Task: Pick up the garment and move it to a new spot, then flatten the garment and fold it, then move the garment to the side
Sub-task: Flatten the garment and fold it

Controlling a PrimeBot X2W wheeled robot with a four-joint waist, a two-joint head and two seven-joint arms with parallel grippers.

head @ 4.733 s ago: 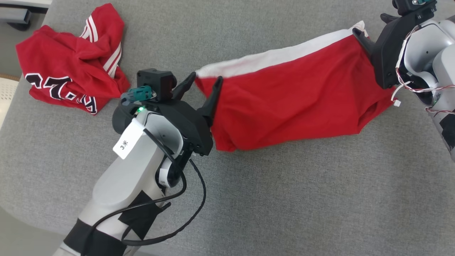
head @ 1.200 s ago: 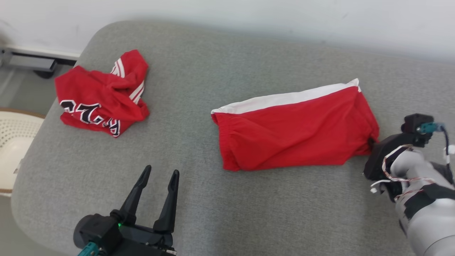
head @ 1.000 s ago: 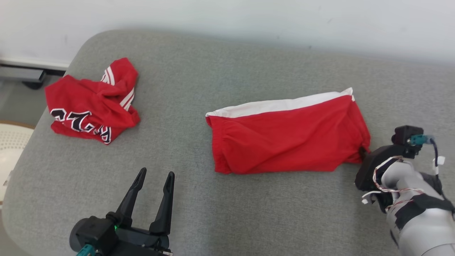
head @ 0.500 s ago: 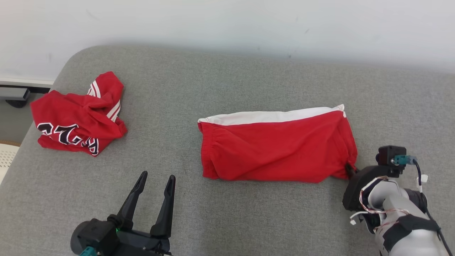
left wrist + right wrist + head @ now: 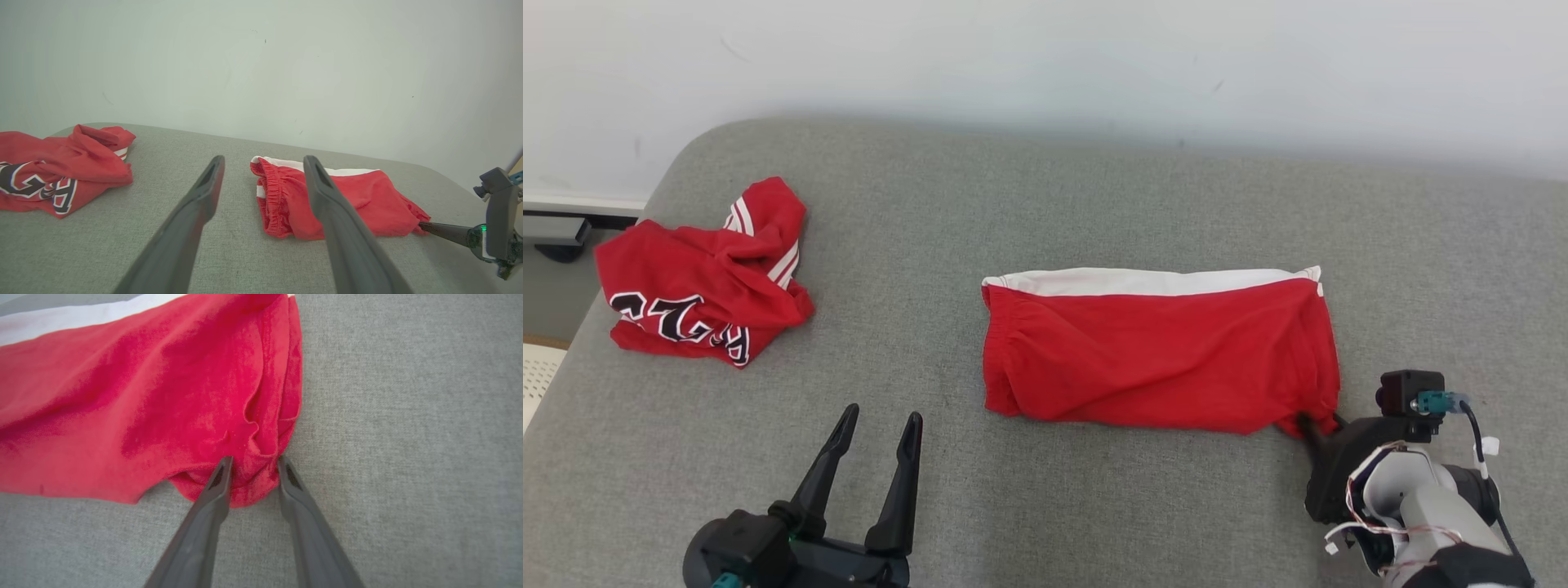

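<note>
Plainly the shorts (image 5: 1160, 359) lie flat with their long axis crosswise, stretching left from the right end effector (image 5: 255, 460), whose fingers sit slightly parted around the near corner; gripping or not, I cannot tell. The left end effector (image 5: 882, 414) gapes empty, shorts ahead to its right.

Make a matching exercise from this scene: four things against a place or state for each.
1. shorts
2. jersey
3. left gripper
4. right gripper

a. crumpled, far left
b. open, holding nothing
c. straddling a red cloth corner
d. laid flat, middle

Pairs: 1-d, 2-a, 3-b, 4-c.
</note>
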